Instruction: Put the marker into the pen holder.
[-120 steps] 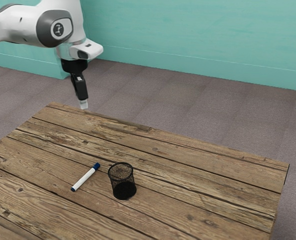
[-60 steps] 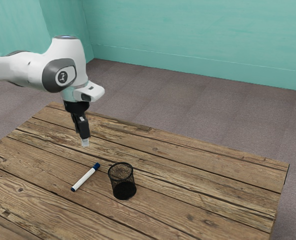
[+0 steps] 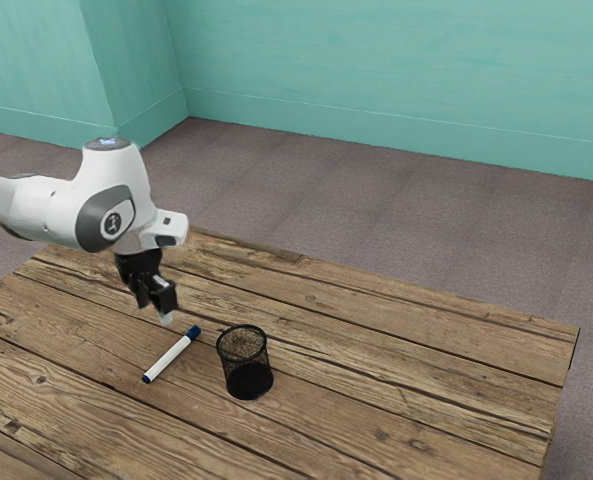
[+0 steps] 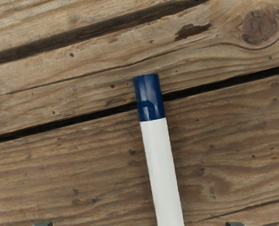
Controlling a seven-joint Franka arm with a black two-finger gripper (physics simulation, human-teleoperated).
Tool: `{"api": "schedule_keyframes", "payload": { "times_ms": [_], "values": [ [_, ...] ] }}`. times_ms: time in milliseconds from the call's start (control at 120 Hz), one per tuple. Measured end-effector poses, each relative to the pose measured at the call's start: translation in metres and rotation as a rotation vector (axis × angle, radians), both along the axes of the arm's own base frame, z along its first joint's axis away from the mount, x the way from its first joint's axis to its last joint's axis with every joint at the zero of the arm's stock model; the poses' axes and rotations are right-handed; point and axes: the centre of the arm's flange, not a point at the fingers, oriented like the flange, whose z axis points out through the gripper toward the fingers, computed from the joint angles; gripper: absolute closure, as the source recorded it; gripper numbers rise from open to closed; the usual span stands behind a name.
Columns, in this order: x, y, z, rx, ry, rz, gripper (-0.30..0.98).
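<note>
A wooden table [image 3: 426, 375] of long, weathered planks stands on a grey-brown floor [image 3: 426, 220]. Behind it run turquoise walls [image 3: 396, 50], meeting in corners towards the exterior view's left, with a baseboard [image 3: 396, 134] of the same colour along their foot. Up close, the wrist view shows wavy grain, a round knot [image 4: 259, 26], a dark brown scar [image 4: 193, 31] near it, and black gaps [image 4: 59, 123] between planks.

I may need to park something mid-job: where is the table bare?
Bare planks run from the pen holder to the table's edge at the exterior view's right, and below the marker. Crowded: around marker, pen holder and gripper.
</note>
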Motion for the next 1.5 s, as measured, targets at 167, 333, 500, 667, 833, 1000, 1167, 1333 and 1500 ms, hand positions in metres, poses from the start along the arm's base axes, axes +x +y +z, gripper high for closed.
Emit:
{"api": "schedule_keyframes", "payload": {
  "times_ms": [167,333,500,667,833,1000,1167,1333,1500],
  "values": [
    [0.019,-0.013,-0.025,0.02,-0.021,0.073,0.33],
    [0.034,-0.01,-0.045,0.036,-0.026,0.153,0.37],
    [0.04,-0.014,-0.061,0.043,-0.018,0.203,0.38],
    [0.04,-0.017,-0.07,0.045,-0.01,0.243,0.4],
    [0.039,-0.019,-0.079,0.048,0.002,0.275,0.41],
    [0.038,-0.025,-0.087,0.049,0.016,0.289,0.41],
    [0.038,-0.025,-0.09,0.051,0.019,0.306,0.51],
    [0.038,-0.026,-0.089,0.052,0.016,0.317,0.68],
    [0.038,-0.046,-0.044,0.037,-0.051,0.298,0.75]
  ]
}}
